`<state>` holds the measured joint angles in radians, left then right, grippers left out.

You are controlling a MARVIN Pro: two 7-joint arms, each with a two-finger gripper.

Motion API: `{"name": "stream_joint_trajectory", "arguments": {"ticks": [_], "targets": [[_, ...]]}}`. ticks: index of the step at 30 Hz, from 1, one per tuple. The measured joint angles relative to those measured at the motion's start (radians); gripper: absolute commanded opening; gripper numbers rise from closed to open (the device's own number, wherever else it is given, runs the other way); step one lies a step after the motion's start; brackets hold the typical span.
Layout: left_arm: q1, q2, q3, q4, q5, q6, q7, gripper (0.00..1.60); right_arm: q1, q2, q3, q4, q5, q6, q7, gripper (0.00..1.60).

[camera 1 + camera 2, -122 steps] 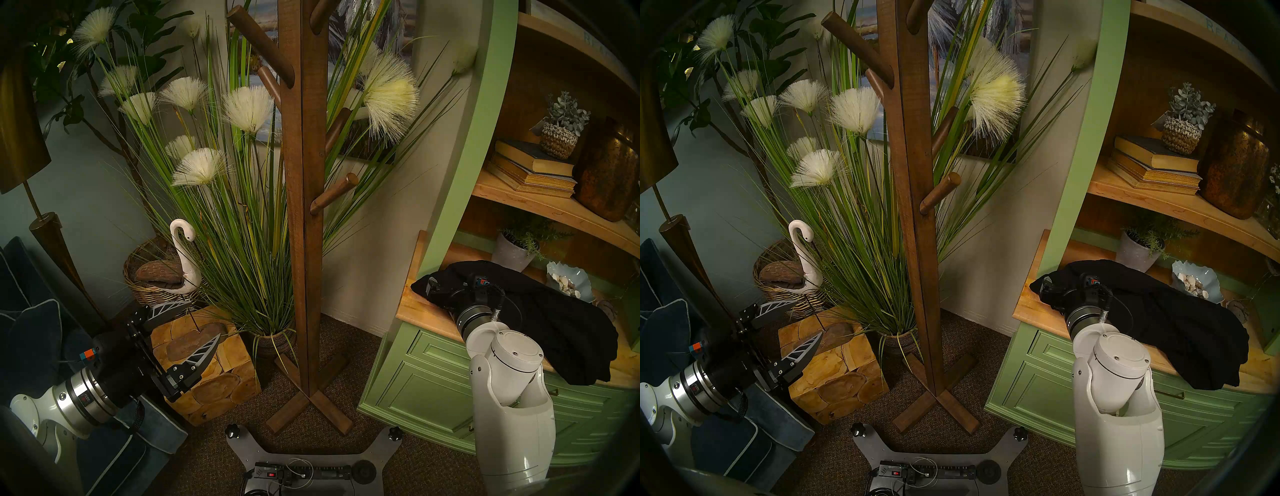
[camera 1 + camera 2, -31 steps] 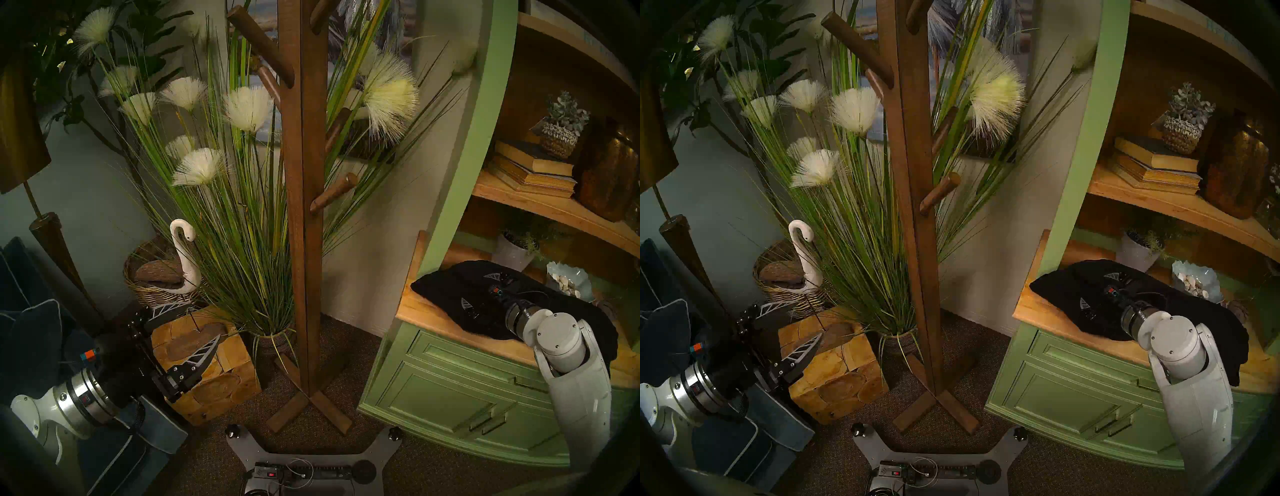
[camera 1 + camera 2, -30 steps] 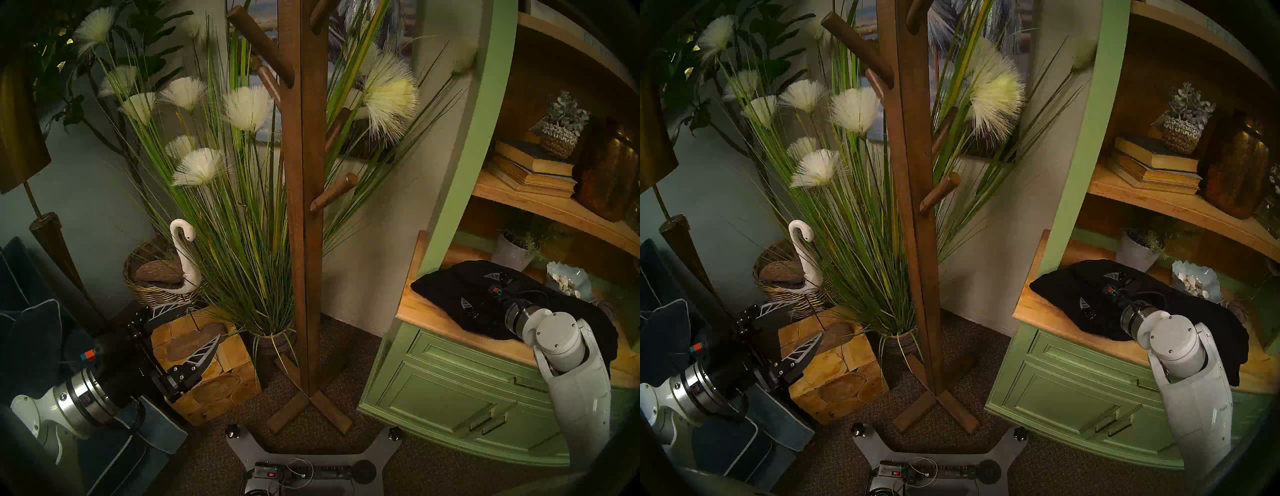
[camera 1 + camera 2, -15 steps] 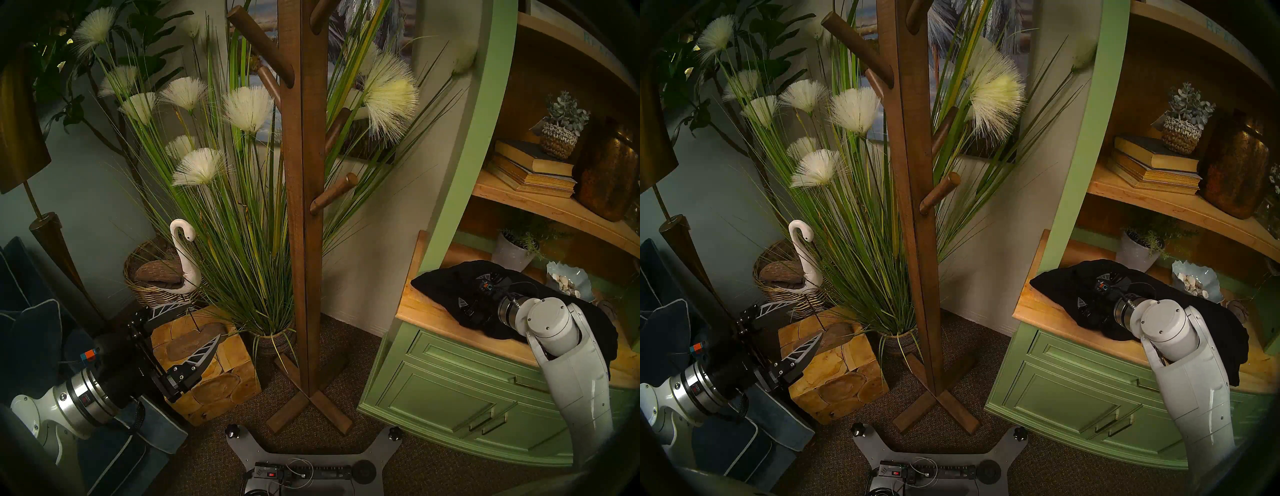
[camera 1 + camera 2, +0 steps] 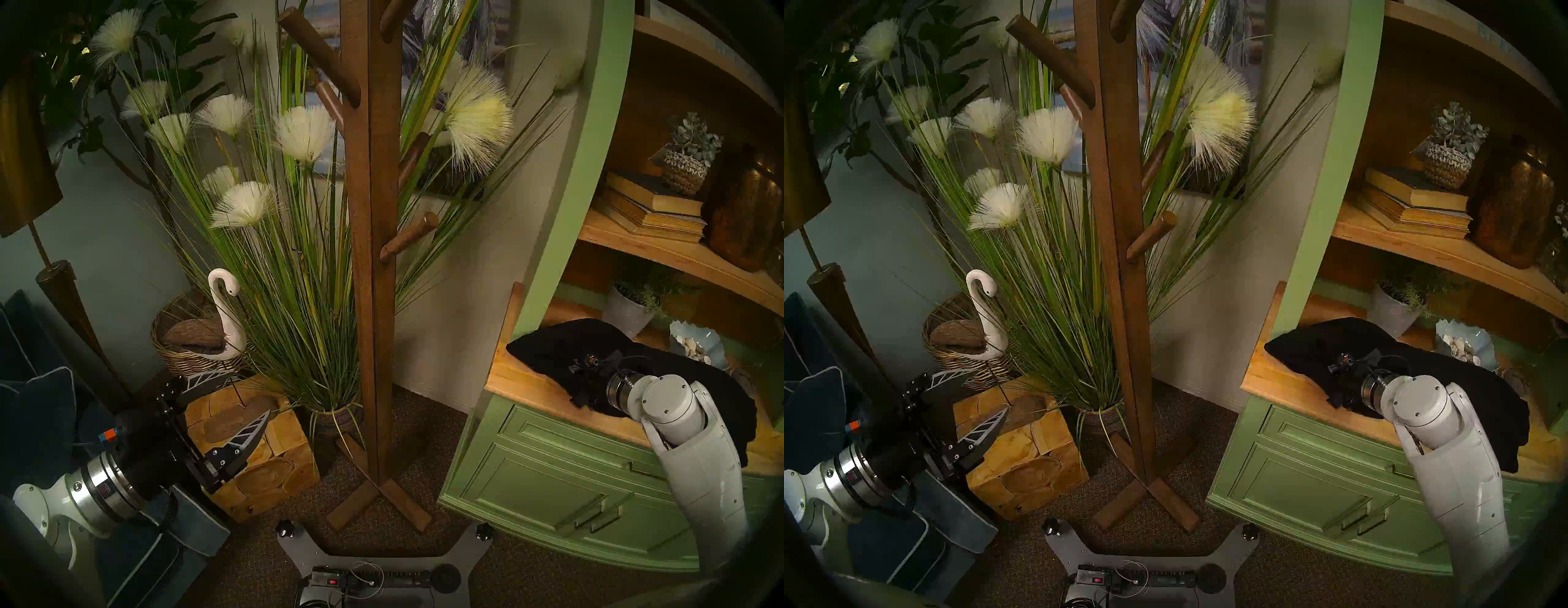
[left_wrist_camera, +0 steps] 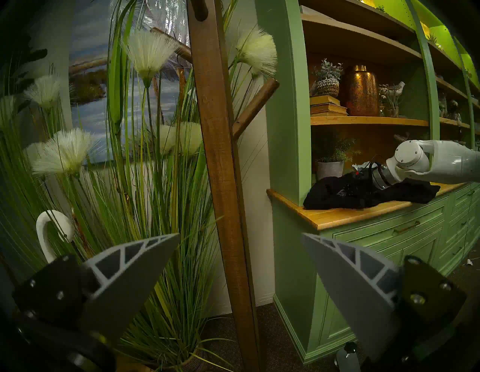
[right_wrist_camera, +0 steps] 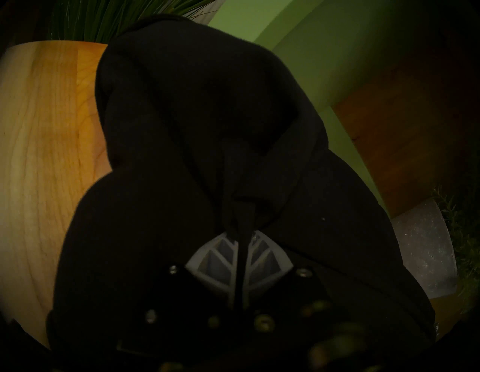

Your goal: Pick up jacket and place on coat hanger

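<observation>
Right claw clamped on fold of jacket; a second ago fingers stood apart above it. One jacket, under claw, heaped on counter. Left claw apart, idle, unmoved. One hanger between claws, pegs bare.

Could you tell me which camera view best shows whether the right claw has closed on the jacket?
Right wrist: the right claw is shut on a fold of the jacket. Both head views show the claw buried in black fabric; the left wrist view shows it small and distant.
</observation>
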<state>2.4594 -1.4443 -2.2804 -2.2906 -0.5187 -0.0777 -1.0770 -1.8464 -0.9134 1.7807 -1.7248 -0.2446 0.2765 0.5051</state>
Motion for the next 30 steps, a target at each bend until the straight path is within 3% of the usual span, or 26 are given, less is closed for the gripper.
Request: {"name": "stream_joint_trajectory", "arguments": {"ticks": [5,21,30], "targets": [[-0.002,-0.001,0.000,0.002,0.003,0.000,-0.002,1.60,-0.025,-0.036,-0.010,-0.031,0.005,-0.043,-0.020,0.00],[-0.008,-0.004,0.000,0.007,0.013,0.000,-0.009,1.60,-0.142,-0.150,-0.139,-0.199,0.016,-0.190,-0.044,0.00],[-0.011,-0.007,0.000,0.007,0.015,0.000,-0.011,1.60,-0.240,-0.201,-0.121,-0.245,0.006,-0.249,-0.102,0.00]]}}
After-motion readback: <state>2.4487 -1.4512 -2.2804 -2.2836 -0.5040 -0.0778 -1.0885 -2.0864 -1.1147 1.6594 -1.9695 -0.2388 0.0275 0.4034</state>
